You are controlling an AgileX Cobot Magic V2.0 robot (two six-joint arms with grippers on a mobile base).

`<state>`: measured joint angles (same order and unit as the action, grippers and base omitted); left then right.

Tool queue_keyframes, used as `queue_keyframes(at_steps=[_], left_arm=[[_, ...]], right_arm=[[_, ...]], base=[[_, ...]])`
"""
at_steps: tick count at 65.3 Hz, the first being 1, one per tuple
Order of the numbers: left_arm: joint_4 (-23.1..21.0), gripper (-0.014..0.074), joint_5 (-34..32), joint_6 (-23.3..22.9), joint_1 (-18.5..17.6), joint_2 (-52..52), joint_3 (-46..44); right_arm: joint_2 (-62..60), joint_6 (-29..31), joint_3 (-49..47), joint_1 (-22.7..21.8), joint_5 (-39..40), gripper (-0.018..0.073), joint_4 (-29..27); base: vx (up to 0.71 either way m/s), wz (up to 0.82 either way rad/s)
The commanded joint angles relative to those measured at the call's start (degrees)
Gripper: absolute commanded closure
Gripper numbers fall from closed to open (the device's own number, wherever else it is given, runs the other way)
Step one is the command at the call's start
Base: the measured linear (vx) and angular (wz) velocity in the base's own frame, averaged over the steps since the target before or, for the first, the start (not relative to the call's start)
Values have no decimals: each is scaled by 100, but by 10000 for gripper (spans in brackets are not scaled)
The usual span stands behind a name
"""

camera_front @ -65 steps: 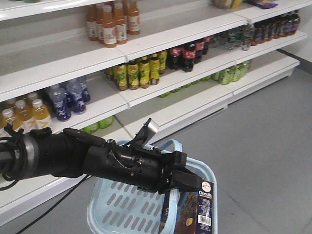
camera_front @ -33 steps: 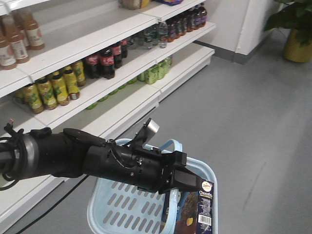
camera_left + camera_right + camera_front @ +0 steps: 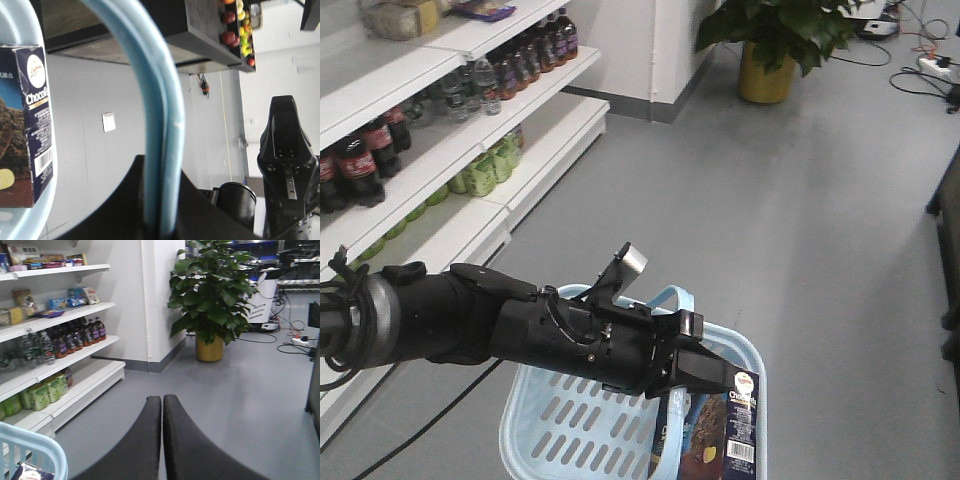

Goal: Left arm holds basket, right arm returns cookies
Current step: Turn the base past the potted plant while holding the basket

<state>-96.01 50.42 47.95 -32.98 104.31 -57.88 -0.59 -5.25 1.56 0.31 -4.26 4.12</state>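
Note:
My left arm, black with a silver tab, reaches right across the front view. Its gripper is shut on the loop handle of the light blue basket, which hangs below it. The left wrist view shows the fingers clamped on the handle loop. The navy cookies box stands upright in the basket's right end, and it also shows in the left wrist view. My right gripper is shut and empty, held over the floor to the right of the basket's corner.
White shelves with drink bottles run along the left. A potted plant stands by a white pillar at the far end. Cables lie on the grey floor at the far right. A dark object is at the right edge.
The whole view has swung right: the shelves slid left and the plant, pillar and cables came into sight. The left arm, basket and cookies box keep the same place in the frame.

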Motion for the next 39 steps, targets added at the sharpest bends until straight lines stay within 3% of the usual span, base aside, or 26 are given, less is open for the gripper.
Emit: queue_keyframes(at_steps=[1,39], left_arm=[[-571,603,377,31,-5,-299,-160],[-571,603,377,31,-5,-299,-160]], right_arm=[[-71,1,21,-23,426,567,52],[-71,1,21,-23,426,567,52]], base=[[13,-51],[11,-44]])
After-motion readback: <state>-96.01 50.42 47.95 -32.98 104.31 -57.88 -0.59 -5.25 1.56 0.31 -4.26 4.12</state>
